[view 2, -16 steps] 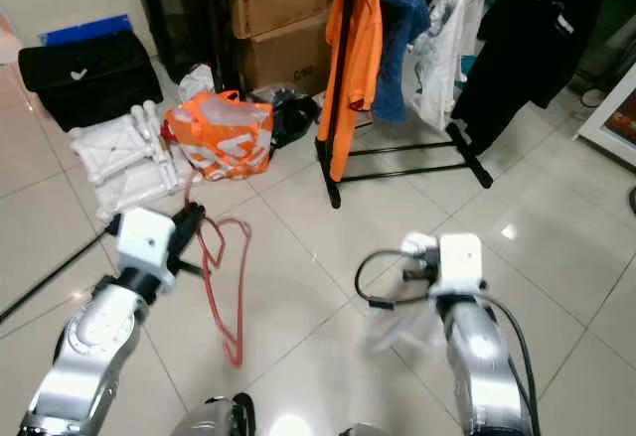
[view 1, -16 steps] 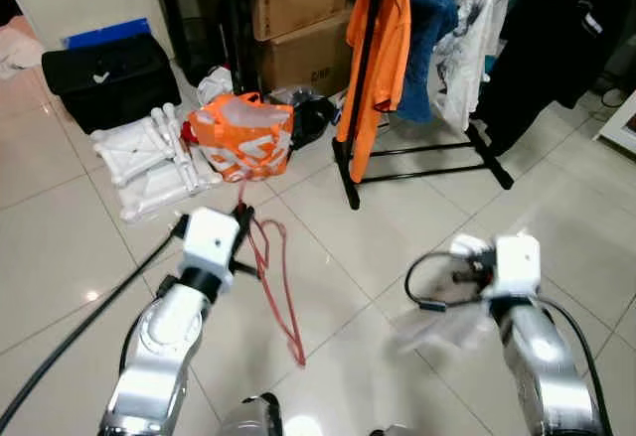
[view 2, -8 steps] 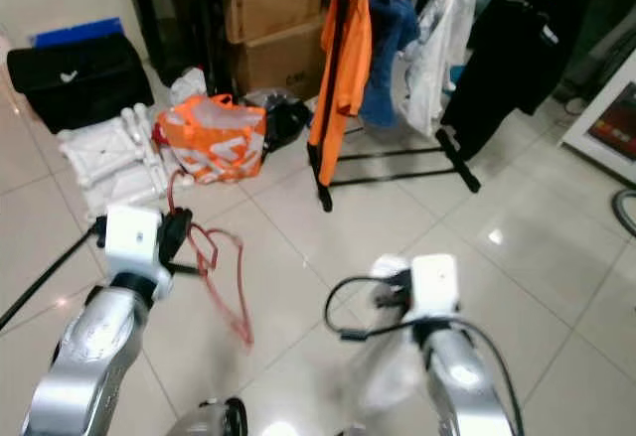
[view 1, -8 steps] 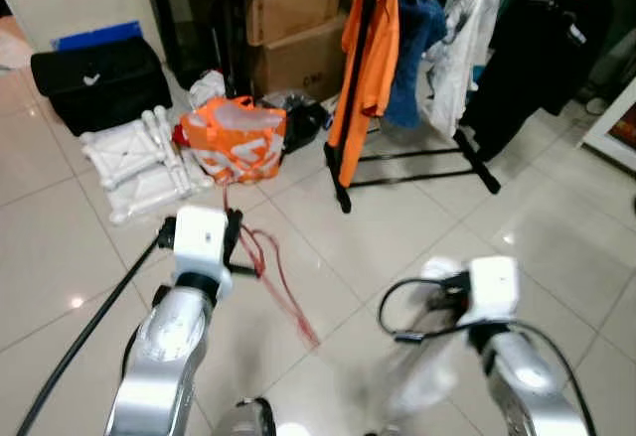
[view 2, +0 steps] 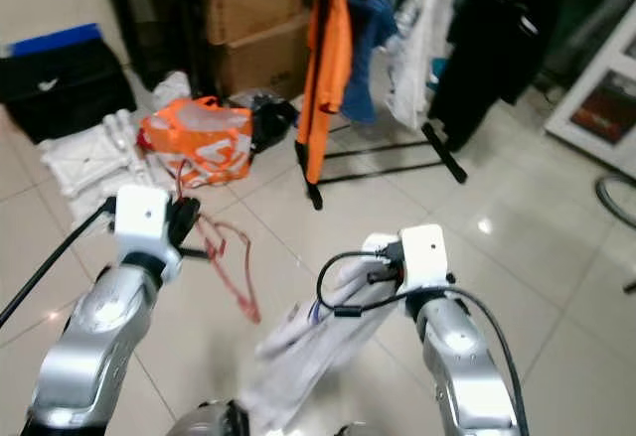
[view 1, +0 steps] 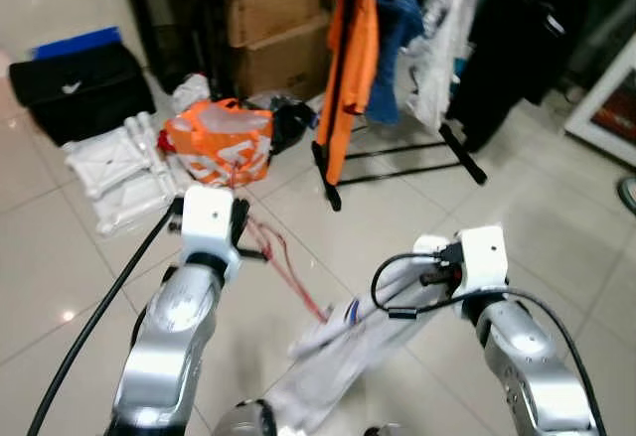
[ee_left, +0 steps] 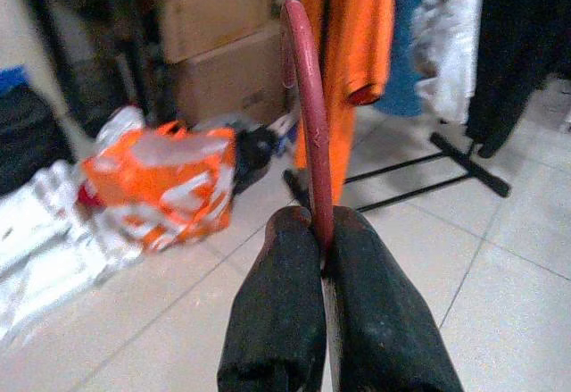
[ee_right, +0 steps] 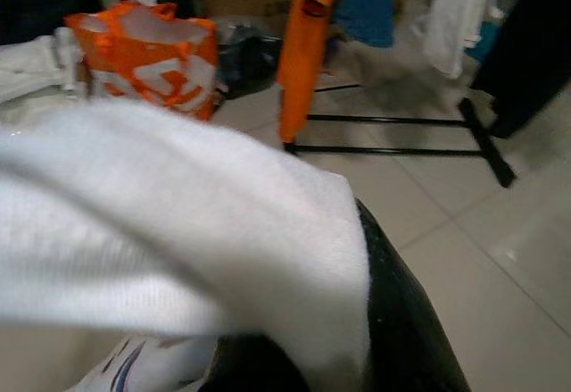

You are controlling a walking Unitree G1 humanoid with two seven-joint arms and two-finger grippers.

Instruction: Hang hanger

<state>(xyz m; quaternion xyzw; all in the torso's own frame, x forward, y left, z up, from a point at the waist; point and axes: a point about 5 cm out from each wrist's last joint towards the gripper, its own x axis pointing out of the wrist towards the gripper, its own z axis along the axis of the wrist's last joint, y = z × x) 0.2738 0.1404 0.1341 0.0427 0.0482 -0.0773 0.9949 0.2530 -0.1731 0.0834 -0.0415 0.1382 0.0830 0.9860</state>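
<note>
Gripping red hanger (ee_left: pixel 306 97) left, white garment (view 1: pixel 343 352) right; clothes rack (view 1: pixel 397 153) ahead.

A thin red hanger (view 1: pixel 283 267) is held at its hook in the closed fingers of the left gripper (ee_left: pixel 321 231), its triangular frame hanging down and tilted above the tiled floor. In the left wrist view, the curved red hook (ee_left: pixel 303 97) is seen rising from between the two black fingers. The frame's lower corner is seen near a white garment (view 1: pixel 348 347).
</note>
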